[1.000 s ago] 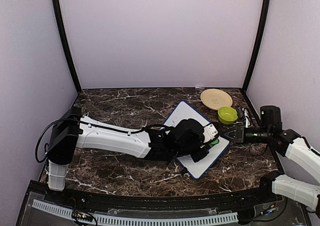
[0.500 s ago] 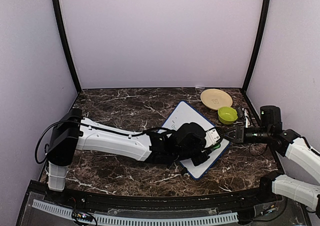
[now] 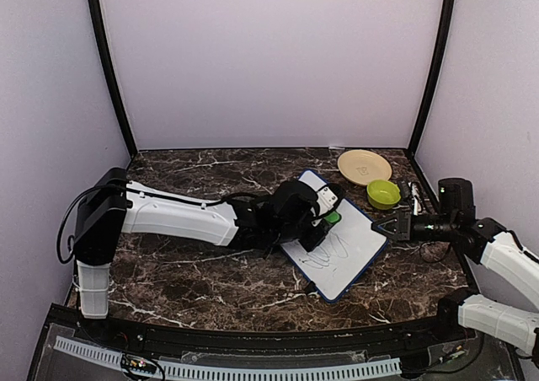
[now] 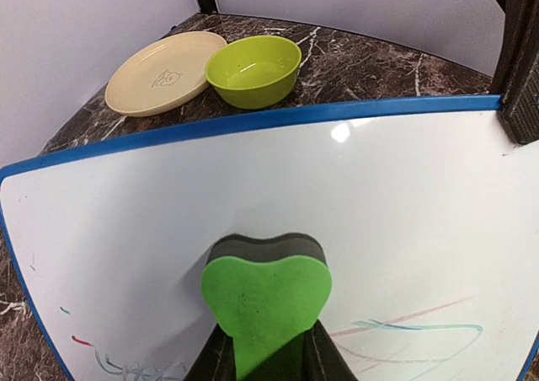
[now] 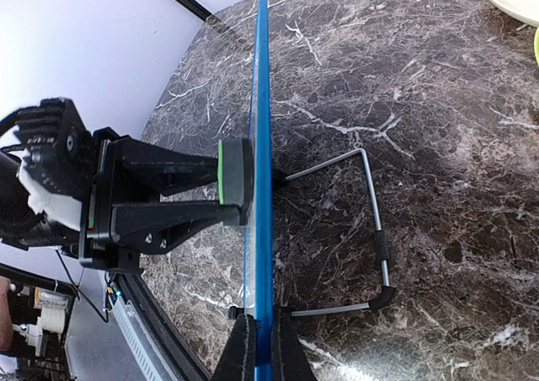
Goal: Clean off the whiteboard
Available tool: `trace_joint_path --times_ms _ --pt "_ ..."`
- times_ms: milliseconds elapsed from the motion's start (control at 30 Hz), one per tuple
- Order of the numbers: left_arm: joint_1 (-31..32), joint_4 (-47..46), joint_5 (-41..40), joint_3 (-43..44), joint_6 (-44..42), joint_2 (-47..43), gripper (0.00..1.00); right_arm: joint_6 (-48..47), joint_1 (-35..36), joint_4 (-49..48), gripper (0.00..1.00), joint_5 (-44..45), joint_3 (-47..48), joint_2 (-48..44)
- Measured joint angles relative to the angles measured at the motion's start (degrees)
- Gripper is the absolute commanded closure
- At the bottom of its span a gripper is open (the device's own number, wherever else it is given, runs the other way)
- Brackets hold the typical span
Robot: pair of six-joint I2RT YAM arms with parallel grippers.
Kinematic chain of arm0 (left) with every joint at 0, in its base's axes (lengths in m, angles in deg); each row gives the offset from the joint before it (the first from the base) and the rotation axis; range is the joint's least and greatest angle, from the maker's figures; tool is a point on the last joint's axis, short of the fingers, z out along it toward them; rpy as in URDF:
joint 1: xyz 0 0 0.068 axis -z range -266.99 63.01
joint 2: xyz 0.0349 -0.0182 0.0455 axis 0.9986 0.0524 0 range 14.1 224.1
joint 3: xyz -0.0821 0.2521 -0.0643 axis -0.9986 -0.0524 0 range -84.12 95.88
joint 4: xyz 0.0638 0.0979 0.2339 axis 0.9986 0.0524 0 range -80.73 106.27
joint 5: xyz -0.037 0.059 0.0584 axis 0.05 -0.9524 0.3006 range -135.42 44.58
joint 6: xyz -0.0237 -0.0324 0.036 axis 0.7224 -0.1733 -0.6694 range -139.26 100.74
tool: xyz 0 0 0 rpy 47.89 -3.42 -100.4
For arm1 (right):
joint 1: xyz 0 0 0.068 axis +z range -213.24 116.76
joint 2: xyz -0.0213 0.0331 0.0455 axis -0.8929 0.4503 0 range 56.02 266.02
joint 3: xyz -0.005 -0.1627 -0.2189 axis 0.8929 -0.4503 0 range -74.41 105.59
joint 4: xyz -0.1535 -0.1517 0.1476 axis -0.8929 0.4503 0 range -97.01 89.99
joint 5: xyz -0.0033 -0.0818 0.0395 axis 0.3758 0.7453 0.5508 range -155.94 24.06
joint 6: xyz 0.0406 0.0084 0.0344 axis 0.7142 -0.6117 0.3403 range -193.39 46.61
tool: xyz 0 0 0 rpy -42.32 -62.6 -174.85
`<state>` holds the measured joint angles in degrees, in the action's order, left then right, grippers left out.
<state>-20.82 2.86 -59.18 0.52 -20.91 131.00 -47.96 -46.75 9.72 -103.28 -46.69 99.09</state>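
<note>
The whiteboard [image 3: 354, 233] is on the marble table [image 3: 194, 271], right of the middle, with thin scribbles on its near half. The left gripper [image 3: 323, 218] is closed on a green eraser [image 4: 265, 301] that presses on the board, and the right gripper [image 3: 381, 227] is clamped on the blue frame at its right corner. Behind the board are a green bowl [image 3: 383, 194] and, farther, a tan plate [image 3: 363, 166].

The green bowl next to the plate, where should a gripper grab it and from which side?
Best pinch the rim of the green bowl from above, one of the jaws inside and one outside: it stands upright, mouth open, with a thin wall. Take the rim on the side away from the plate, which sits right beside it.
</note>
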Motion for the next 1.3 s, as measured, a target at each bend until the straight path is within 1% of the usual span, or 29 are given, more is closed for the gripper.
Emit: trace_joint_path --times_ms 100,300,433,600,667,800,900,1167,1300 --pt "-0.2 -0.3 -0.3 -0.3 0.1 -0.2 1.0 0.1 0.0 0.0 1.0 0.0 0.0 0.0" --pt "3.0 -1.2 -1.8 -0.4 -2.0 0.1 1.0 0.1 0.0 0.0 1.0 -0.1 0.0 -0.1" --pt "6.7 -2.3 -0.5 -0.4 -2.7 1.1 1.0 0.1 0.0 0.0 1.0 -0.2 0.0 -0.1" --pt "8.6 -2.7 1.3 -0.4 -2.8 1.7 1.0 0.0 0.0 0.0 1.0 -0.2 0.0 -0.1" --pt "8.2 -2.7 1.7 -0.4 -2.7 1.7 1.0 -0.1 0.0 0.0 1.0 -0.2 0.0 -0.1" --pt "6.7 -2.9 5.0 -0.9 -1.4 1.4 1.0 -0.1 0.0 -0.1 1.0 0.0 0.0 -0.1" --pt "4.2 -3.3 6.6 -1.8 -0.4 0.7 1.0 -0.1 0.0 -0.1 1.0 0.2 0.0 -0.1" --pt "-3.4 -4.2 6.2 -4.6 2.3 -1.2 1.0 0.2 0.0 -0.2 1.0 0.8 0.0 -0.1" --pt "-3.8 -4.4 6.2 -5.3 2.4 -1.5 1.0 0.2 0.0 -0.2 1.0 0.8 0.0 -0.1"
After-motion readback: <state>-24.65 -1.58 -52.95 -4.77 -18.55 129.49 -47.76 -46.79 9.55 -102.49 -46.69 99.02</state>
